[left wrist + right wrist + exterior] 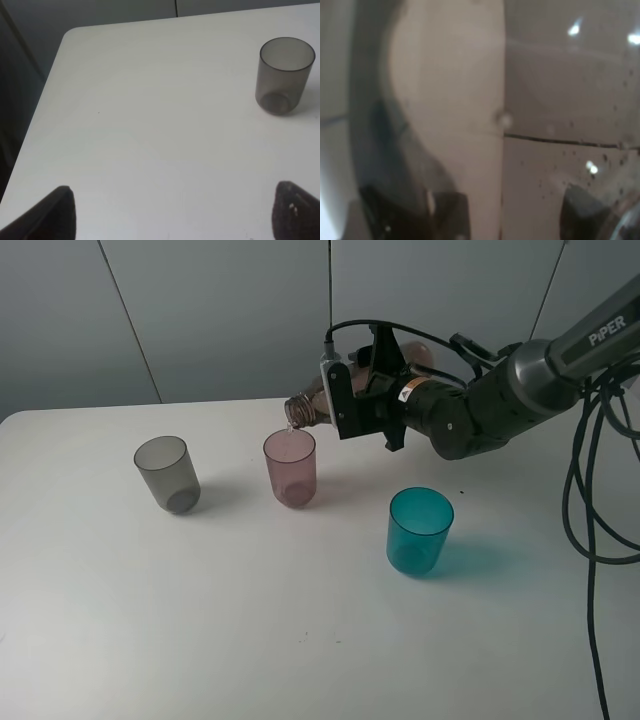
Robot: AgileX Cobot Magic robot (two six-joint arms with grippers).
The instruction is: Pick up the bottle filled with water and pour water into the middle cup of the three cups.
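Exterior high: bottle (303,411) tipped over middle cup (290,468); grey cup (167,473), teal cup (419,530) aside.

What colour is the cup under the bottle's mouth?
Pink-mauve: the cup below the bottle shows best in the exterior high view.

Dark grey arm (470,418) with silver PiPER-marked link (600,337), orange label (408,392), looping black cables (583,490)
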